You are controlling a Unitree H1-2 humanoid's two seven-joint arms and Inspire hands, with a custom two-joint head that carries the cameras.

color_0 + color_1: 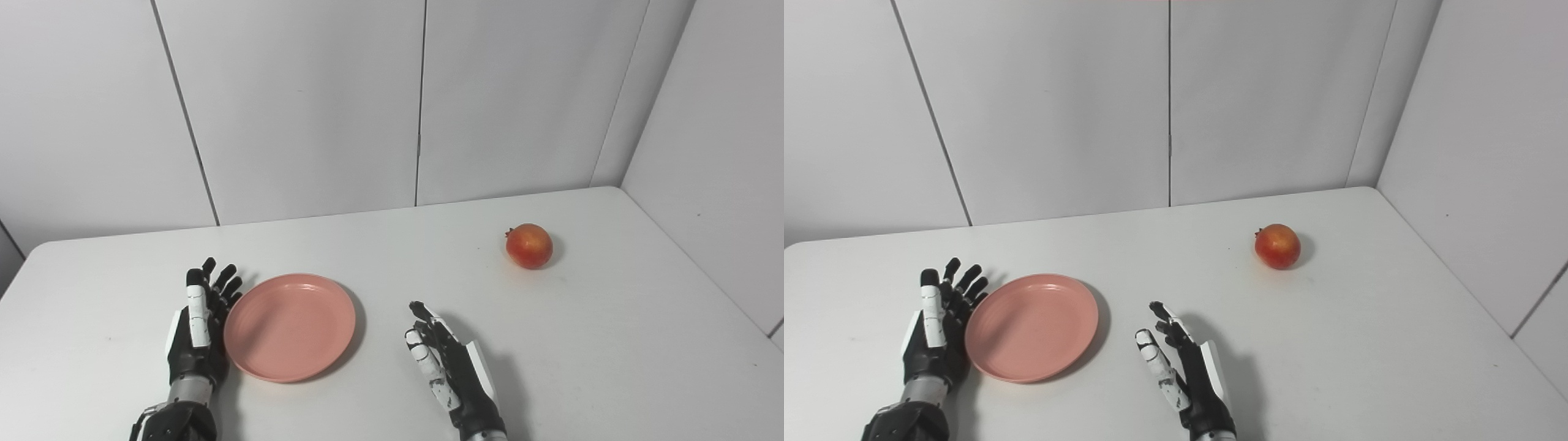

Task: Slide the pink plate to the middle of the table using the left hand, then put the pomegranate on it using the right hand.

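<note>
the left hand [199, 327] was open, fingers spread, right against the pink plate [289, 326]. the plate looked light, stiff and slippery, so pushing its edge should work. the right hand [450, 367] was open too, with the round, firm pomegranate [529, 245] far beyond it on the surface [612, 343].

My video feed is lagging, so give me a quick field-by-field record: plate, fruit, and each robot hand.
pink plate: left of the table's middle, flat, empty
pomegranate: far right on the table, apart from the plate
left robot hand: open, fingers apart, right beside the plate's left rim; contact unclear
right robot hand: open, holding nothing, between plate and pomegranate, clear of both
task state: pomegranate not yet on plate
</note>
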